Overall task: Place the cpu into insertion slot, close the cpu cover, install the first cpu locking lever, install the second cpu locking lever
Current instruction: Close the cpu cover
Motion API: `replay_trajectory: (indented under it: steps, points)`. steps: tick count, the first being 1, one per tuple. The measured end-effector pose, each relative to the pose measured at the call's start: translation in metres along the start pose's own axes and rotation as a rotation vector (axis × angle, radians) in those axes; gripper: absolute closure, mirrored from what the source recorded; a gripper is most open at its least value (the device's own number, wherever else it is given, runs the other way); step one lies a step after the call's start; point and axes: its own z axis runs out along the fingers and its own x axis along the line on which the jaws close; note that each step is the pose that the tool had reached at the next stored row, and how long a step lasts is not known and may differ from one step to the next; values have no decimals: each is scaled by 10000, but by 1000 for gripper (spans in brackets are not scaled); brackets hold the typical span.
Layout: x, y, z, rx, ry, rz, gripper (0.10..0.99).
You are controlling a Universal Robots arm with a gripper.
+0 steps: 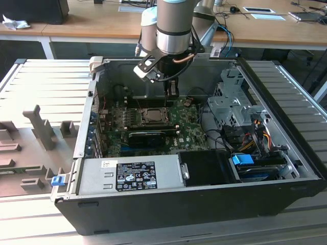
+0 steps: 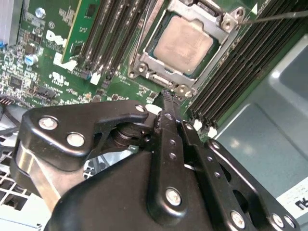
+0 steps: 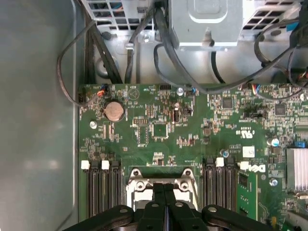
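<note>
In the second wrist view the cpu (image 2: 185,45) lies in the insertion slot (image 2: 144,65), its pale metal face up. The silvery cpu cover (image 2: 207,18) lies flat around it, and the chip's face shows through its window. A thin metal lever rod (image 2: 276,16) sticks out past one corner of the socket. My gripper (image 2: 167,96) is shut with nothing between its fingers, and its tip sits at the socket's edge. In the first wrist view the fingers (image 3: 159,195) are pressed together over the socket (image 3: 139,180). In the exterior view the gripper (image 1: 172,93) hangs just behind the socket (image 1: 152,115).
Black memory slots (image 2: 103,38) flank the socket on both sides. A long black card (image 1: 147,136) lies in front of it, with a power supply (image 1: 130,173) at the case front. A drive cage (image 1: 230,104) and cables (image 1: 255,127) fill the exterior view's right.
</note>
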Motion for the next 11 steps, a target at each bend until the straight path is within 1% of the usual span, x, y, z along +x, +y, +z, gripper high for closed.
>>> replay_trajectory:
  steps: [3,4,6,10,11]
  points:
    - [-1,-67,47,0,1,1,980]
    - [-2,-101,60,-1,2,1,980]
    - [-3,-200,65,0,2,1,980]
    - [-5,-284,66,0,1,2,980]
    - [-5,-315,67,-1,2,1,980]
